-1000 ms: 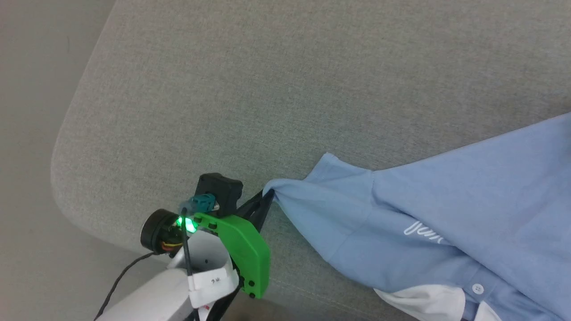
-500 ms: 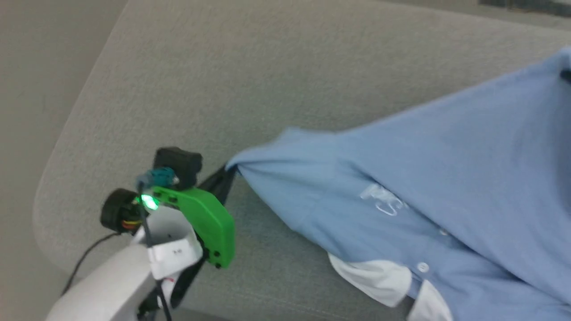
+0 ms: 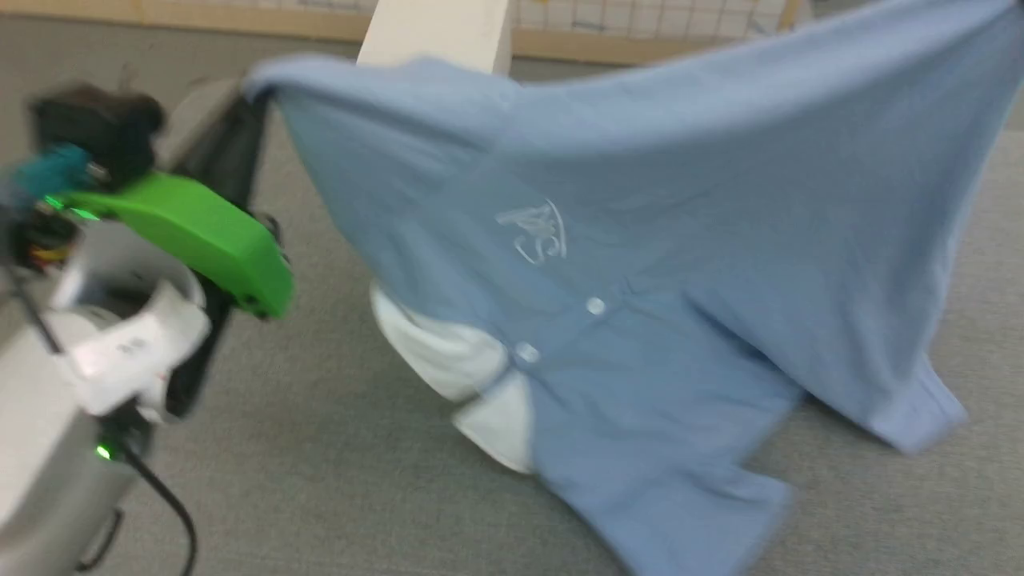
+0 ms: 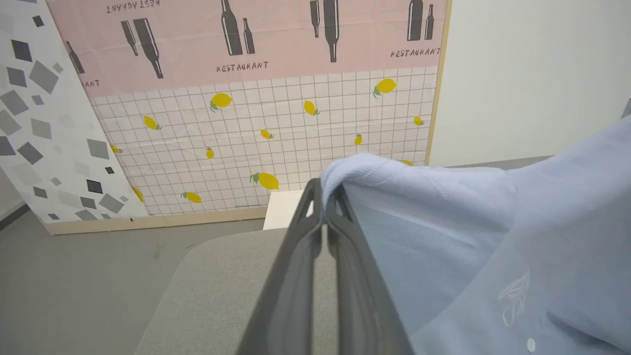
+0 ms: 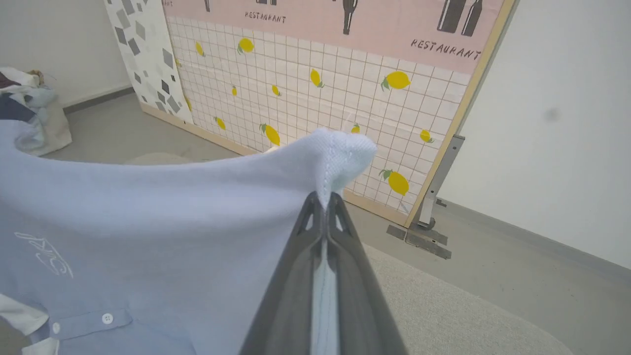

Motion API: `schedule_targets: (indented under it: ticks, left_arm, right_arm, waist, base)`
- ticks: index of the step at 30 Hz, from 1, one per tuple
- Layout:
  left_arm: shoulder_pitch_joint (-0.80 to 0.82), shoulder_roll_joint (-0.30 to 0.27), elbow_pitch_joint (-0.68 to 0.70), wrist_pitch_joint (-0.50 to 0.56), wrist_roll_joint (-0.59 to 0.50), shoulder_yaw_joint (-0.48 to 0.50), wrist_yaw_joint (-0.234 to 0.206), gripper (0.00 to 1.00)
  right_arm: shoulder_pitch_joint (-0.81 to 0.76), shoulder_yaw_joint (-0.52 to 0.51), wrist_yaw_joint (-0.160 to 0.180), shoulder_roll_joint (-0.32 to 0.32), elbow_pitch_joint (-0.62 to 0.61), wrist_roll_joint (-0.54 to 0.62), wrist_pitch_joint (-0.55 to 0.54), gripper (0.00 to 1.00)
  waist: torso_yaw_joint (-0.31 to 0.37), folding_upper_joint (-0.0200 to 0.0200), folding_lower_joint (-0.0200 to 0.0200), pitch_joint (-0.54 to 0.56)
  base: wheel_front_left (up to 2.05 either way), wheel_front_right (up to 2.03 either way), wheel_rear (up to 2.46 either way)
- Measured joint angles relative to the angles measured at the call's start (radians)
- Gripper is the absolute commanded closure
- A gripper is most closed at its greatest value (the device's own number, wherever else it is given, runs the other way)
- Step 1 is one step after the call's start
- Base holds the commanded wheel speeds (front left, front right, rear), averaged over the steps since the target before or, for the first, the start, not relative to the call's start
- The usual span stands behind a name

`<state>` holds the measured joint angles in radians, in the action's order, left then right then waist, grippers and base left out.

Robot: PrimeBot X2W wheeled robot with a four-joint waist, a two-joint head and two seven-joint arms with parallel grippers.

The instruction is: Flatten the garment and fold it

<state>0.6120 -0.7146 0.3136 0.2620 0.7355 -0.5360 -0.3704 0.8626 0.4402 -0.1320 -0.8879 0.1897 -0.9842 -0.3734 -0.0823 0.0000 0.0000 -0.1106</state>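
Two claws (image 4: 324, 199) (image 5: 325, 198) tight on garment (image 3: 680, 184)

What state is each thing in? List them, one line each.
shirt: held up, stretched between both grippers by two corners, lower end hanging to the pad
collar: hanging low, near the pad
left gripper: shut on a shirt corner
right gripper: shut on the other corner
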Motion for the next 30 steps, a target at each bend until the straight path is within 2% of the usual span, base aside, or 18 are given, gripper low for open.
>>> schedule_targets:
  ticks: [11,17,24,30]
  left_arm:
    - [0.186,-0.041,0.021,-0.071,-0.018,0.122,0.033,1.00]
    - [0.308,-0.053,-0.017,-0.062,-0.021,0.139,0.081,1.00]
    - [0.514,-0.048,-0.155,0.007,0.002,0.123,0.193,1.00]
    - [0.770,-0.033,-0.364,0.041,-0.025,0.080,0.325,1.00]
  right_arm:
    - [0.050,-0.082,0.000,0.012,-0.105,-0.008,0.057,1.00]
    - [0.082,-0.119,0.000,0.015,-0.122,0.018,0.055,1.00]
    - [0.189,-0.119,0.000,0.031,-0.090,0.061,0.056,1.00]
    - [0.378,-0.048,0.000,0.062,0.013,0.128,0.095,1.00]
  waist:
    - [0.084,0.0000,0.0000,0.082]
    - [0.116,0.0001,0.0000,0.075]
    - [0.135,0.0000,0.0000,-0.003]
    - [0.156,0.0000,0.0000,-0.111]
  base:
    - [0.00,0.00,0.00]
    - [0.00,0.00,0.00]
    - [0.00,0.00,0.00]
    - [0.00,0.00,0.00]
